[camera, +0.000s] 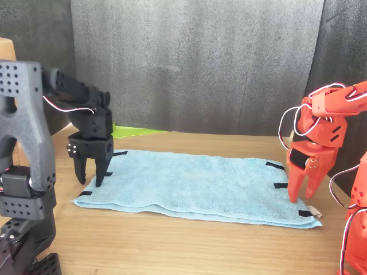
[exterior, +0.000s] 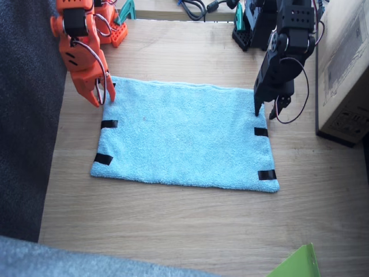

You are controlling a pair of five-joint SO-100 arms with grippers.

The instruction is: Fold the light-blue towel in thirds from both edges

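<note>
The light-blue towel (exterior: 184,135) (camera: 195,186) lies flat and spread out on the wooden table. Black tape strips mark its short edges, one edge (exterior: 106,141) under the right arm and the other edge (exterior: 264,153) under the left arm. A small white tag (camera: 314,215) sticks out at one corner. My orange right gripper (exterior: 100,95) (camera: 302,193) hangs open, tips down, at the towel's far corner on its side. The black left gripper (exterior: 264,111) (camera: 90,173) is open too, with its tips down at the opposite far corner. I cannot tell if the tips touch the cloth.
A cardboard box (exterior: 346,69) stands close beside the left arm. Cables and arm bases (exterior: 248,23) crowd the table's far edge. A green sheet (exterior: 295,264) pokes in at the near edge. Dark fabric (exterior: 26,115) hangs along the side by the right arm.
</note>
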